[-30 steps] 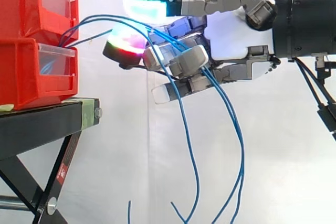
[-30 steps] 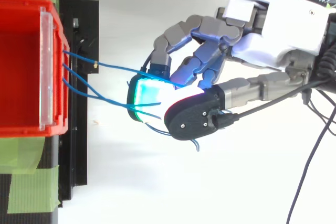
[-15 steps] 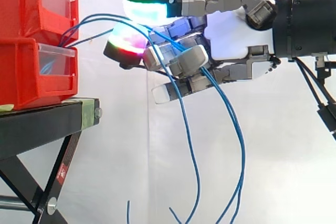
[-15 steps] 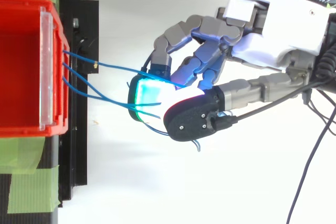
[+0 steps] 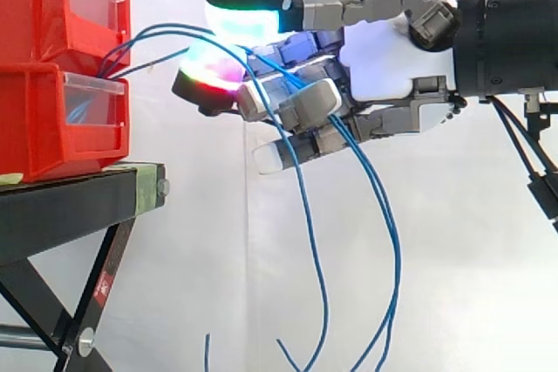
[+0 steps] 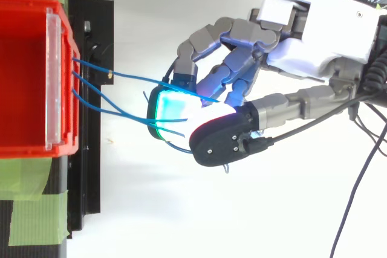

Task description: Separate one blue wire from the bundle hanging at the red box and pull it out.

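Several blue wires (image 5: 157, 34) run from the red bins (image 5: 52, 67) to the right and pass through my hand (image 5: 375, 58), then hang down in long loops (image 5: 388, 241). In the top view the wires (image 6: 115, 92) leave the red bin (image 6: 24, 77) and reach the hand (image 6: 290, 58). The fingers are curled round the wires, with the thumb's glowing pad (image 5: 244, 15) above and a red-green glowing fingertip (image 5: 205, 76) below. How many wires the curled fingers hold is hidden.
The red bins stand stacked on a black stand (image 5: 70, 206) with green tape (image 6: 36, 209) on its top. A white curtain hangs behind. The wires' loose ends dangle near the lower edge (image 5: 296, 359) of the side view.
The hanging wire loops have swung a little left. The thumb has shifted a bit in the top view. The hand stays in place.
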Robot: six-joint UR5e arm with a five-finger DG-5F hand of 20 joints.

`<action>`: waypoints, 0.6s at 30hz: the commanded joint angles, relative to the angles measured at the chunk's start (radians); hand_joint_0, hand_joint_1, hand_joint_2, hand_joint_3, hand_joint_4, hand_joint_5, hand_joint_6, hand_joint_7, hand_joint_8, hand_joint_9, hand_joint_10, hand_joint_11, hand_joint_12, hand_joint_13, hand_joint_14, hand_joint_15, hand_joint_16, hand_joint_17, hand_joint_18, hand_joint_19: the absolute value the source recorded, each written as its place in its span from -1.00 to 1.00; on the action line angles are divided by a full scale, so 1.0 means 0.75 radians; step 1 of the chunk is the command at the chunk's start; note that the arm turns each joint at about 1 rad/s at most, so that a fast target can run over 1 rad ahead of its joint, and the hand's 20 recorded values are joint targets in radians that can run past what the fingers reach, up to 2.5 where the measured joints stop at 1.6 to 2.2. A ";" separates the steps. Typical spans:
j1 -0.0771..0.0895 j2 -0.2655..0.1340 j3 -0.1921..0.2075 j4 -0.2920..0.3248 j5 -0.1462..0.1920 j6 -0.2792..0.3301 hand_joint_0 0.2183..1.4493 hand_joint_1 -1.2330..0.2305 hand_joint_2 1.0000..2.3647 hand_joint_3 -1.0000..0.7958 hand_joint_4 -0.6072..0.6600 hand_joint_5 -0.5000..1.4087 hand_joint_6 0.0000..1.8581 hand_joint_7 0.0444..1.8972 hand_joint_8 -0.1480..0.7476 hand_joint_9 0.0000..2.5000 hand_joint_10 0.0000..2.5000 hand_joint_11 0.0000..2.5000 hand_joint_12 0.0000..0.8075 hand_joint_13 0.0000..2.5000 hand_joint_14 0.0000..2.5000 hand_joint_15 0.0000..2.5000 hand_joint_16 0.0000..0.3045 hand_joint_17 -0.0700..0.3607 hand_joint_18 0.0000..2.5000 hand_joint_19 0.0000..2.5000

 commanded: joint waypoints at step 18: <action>0.000 0.000 0.000 -0.005 0.000 0.000 -0.27 -0.60 -0.97 -0.08 0.37 -0.74 -0.03 -0.04 0.12 -0.38 -0.99 -0.06 -0.01 0.07 -0.98 -0.01 -0.59 -0.03 -0.41 -0.61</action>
